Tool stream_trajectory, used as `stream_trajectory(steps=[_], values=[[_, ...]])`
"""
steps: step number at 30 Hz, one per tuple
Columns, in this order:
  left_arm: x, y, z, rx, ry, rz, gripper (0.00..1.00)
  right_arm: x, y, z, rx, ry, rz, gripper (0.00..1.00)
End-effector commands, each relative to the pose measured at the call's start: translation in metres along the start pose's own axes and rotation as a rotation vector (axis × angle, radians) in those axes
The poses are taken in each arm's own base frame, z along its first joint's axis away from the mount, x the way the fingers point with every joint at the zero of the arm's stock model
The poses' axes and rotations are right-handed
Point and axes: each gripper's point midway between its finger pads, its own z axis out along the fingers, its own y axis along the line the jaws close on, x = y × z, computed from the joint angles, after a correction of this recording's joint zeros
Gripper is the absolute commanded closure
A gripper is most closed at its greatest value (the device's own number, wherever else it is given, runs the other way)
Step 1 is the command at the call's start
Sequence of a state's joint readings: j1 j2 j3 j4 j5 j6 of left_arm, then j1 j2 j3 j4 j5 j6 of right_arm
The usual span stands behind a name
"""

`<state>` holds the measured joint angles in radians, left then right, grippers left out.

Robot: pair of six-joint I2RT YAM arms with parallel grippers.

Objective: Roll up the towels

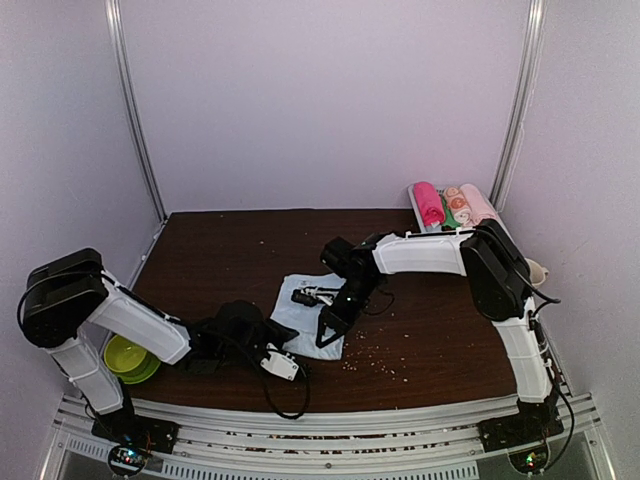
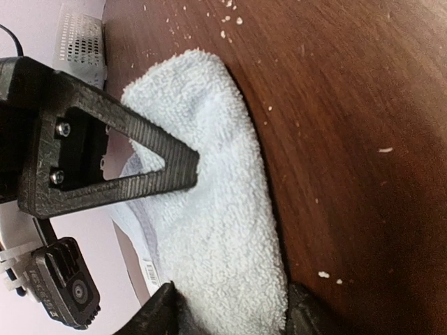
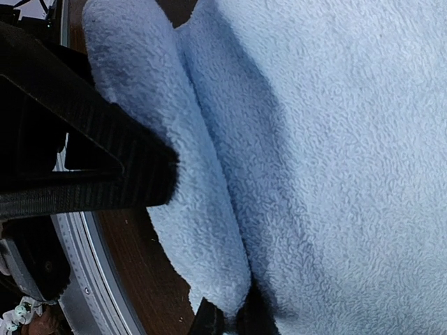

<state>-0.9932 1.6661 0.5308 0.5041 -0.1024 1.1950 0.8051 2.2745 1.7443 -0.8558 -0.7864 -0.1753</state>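
A pale blue terry-cloth towel point(image 1: 300, 318) lies spread at the middle of the dark brown wooden table point(image 1: 220, 250), toward the table's near edge, with both robot arms reaching in over it.

The left gripper point(image 2: 188, 237) comes in low from the table's near left. Its black jaws are set apart on either side of a thick folded edge of the towel. One fingertip point(image 2: 183, 167) presses into the pile, but whether the fold is actually gripped cannot be told.

The right gripper point(image 3: 199, 244), reaching from the table's right side, has its jaws together, pinching a raised fold of the same towel.

A bright magenta-pink towel point(image 1: 428, 203) sits already rolled in a pale slatted tray point(image 1: 413, 192) at the table's far right corner. It lies beside smaller green and peach cloth rolls point(image 1: 468, 203).

A lime-green round plastic bowl point(image 1: 128, 358) rests at the table's near left corner, partly under the left arm. Pale crumbs point(image 1: 375, 352) are scattered on the table to the right of the blue towel.
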Motion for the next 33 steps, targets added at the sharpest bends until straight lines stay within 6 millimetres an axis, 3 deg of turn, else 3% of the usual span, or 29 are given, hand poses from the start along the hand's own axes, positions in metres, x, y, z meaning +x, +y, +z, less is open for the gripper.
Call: stream_trajectory(steps=[1, 6, 14, 18, 21, 28, 33], values=[[0.022, -0.035, 0.006, 0.131, 0.111, 0.026, 0.48, 0.011, -0.009, 0.003, 0.005, 0.046, 0.016, 0.99], [0.030, -0.041, 0.011, 0.160, 0.159, 0.029, 0.56, 0.013, -0.009, 0.001, 0.002, 0.047, 0.011, 0.98], [0.036, -0.050, 0.017, 0.239, 0.195, 0.020, 0.99, 0.011, -0.006, -0.006, 0.001, 0.040, -0.002, 0.95], [0.029, -0.054, 0.009, 0.316, 0.159, -0.016, 1.00, 0.007, -0.003, -0.021, 0.029, 0.010, -0.027, 0.85], [0.021, -0.052, 0.003, 0.381, 0.119, -0.053, 1.00, 0.002, 0.001, -0.043, 0.086, -0.044, -0.055, 0.70], [0.008, -0.043, -0.008, 0.524, 0.045, -0.168, 1.00, -0.009, 0.019, -0.128, 0.314, -0.269, -0.119, 0.36], [0.004, -0.035, -0.012, 0.648, 0.005, -0.261, 1.00, 0.003, 0.023, -0.178, 0.533, -0.416, -0.163, 0.29]])
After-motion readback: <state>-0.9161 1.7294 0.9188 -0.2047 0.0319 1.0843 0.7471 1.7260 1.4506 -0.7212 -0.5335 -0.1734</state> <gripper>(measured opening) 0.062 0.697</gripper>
